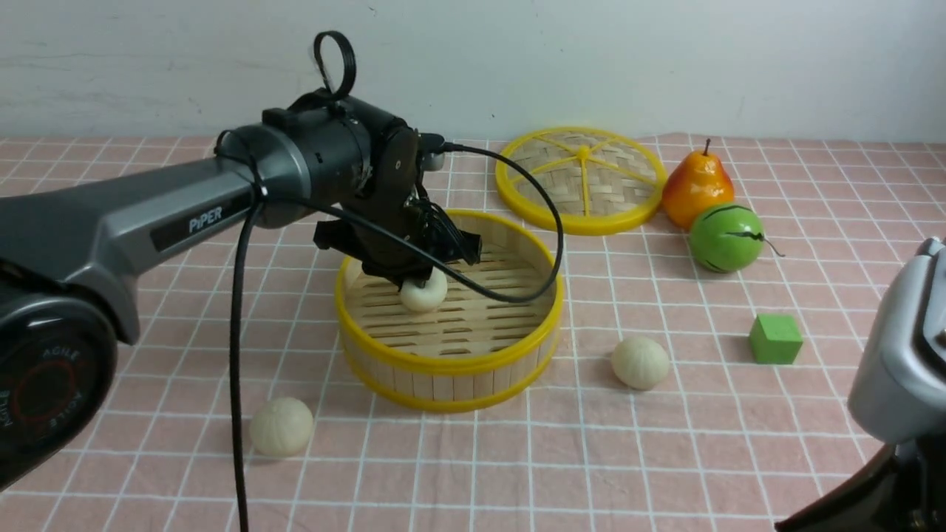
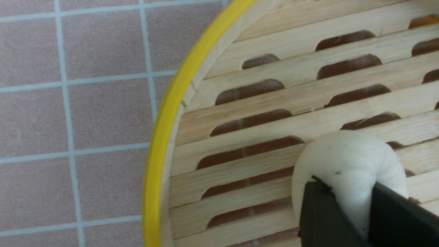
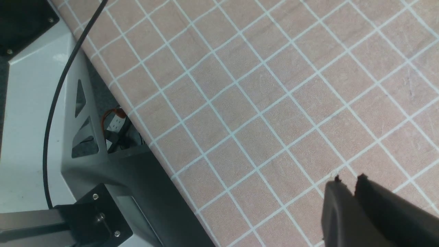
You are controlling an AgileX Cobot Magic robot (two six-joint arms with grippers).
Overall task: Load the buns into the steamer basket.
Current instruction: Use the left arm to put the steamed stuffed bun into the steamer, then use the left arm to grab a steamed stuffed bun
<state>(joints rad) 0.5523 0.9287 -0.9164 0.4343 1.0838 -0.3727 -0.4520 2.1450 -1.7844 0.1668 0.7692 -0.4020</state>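
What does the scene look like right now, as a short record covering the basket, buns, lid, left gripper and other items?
basket: on the table, uncovered, one bun on its slats
bun in basket: between the fingers of the left gripper; grip or release unclear
buns outside: one left of the basket, one right of it
lid: flat on the table behind the basket
others: pear, green ball, cube

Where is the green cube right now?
In the front view, the green cube sits right of the basket, on the tiled surface, just nearer than the striped ball.
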